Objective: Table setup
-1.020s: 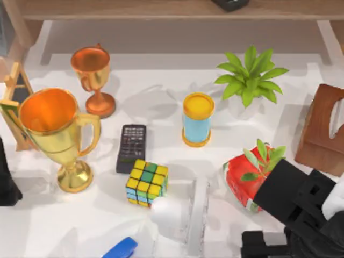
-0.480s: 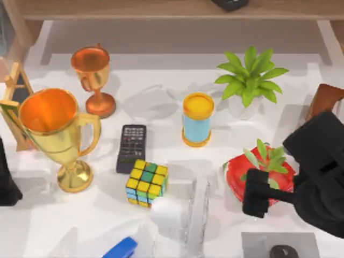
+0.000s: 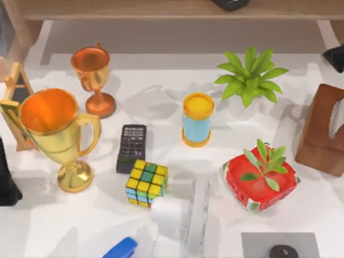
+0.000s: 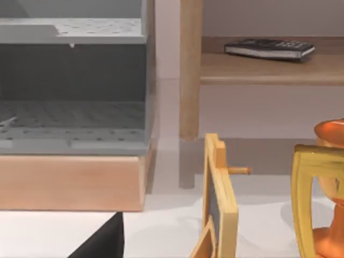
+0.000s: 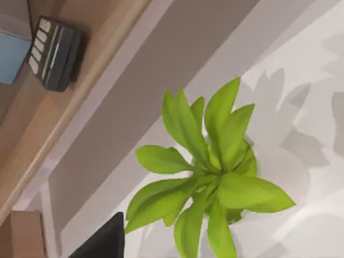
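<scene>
Table (image 3: 161, 91) crowded with cups, cube, plants and more, looking only partly set; right arm (image 3: 336, 56) far off, fingers impossible to tell.

A white tabletop (image 3: 161, 97) crowded with objects, seen from above. At its left stand a large gold trophy (image 3: 56, 134) and, behind it, a smaller copper trophy (image 3: 94, 78), with a small wooden-framed easel (image 3: 15, 102) at the left edge. A black remote (image 3: 131, 148) lies near the middle, a colour-block puzzle cube (image 3: 146, 183) just in front of it. A blue can with a yellow lid (image 3: 197, 119) stands centre. A leafy potted plant (image 3: 250, 78) sits toward the right, a red planter with a sprig (image 3: 260, 177) in front of it, a brown wooden box (image 3: 322, 131) at the right edge. Behind, a wooden shelf (image 4: 269, 67) carries another dark remote (image 4: 269, 48).
</scene>
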Available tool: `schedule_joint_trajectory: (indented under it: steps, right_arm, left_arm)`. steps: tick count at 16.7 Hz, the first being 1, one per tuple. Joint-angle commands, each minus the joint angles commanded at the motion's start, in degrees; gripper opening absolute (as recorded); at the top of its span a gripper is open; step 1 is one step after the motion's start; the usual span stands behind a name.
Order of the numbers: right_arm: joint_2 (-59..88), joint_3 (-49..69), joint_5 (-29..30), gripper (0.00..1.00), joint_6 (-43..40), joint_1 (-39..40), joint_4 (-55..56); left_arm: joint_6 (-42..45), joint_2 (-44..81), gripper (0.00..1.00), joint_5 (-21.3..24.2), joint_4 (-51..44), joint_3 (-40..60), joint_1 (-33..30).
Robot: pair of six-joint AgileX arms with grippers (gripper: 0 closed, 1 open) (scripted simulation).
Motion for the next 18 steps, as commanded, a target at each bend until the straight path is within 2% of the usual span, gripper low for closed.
schedule_joint_trajectory:
  steps: [6, 10, 14, 18]
  right_arm:
    - [6.7, -5.7, -9.4, 1.0, 9.9, -26.5, 32.7]
    - [15.4, -10.0, -16.8, 1.0, 16.7, -41.3, 54.2]
    - [26.5, -13.5, -24.4, 1.0, 22.9, -50.9, 72.7]
    - [38.4, -15.2, -31.2, 1.0, 27.7, -54.1, 86.1]
  left_arm:
    - [0.0, 0.0, 1.0, 0.0, 0.0, 0.0, 0.0]
    - [0.0, 0.0, 1.0, 0.0, 0.0, 0.0, 0.0]
    - [0.0, 0.0, 1.0, 0.0, 0.0, 0.0, 0.0]
    - [0.0, 0.0, 1.0, 0.0, 0.0, 0.0, 0.0]
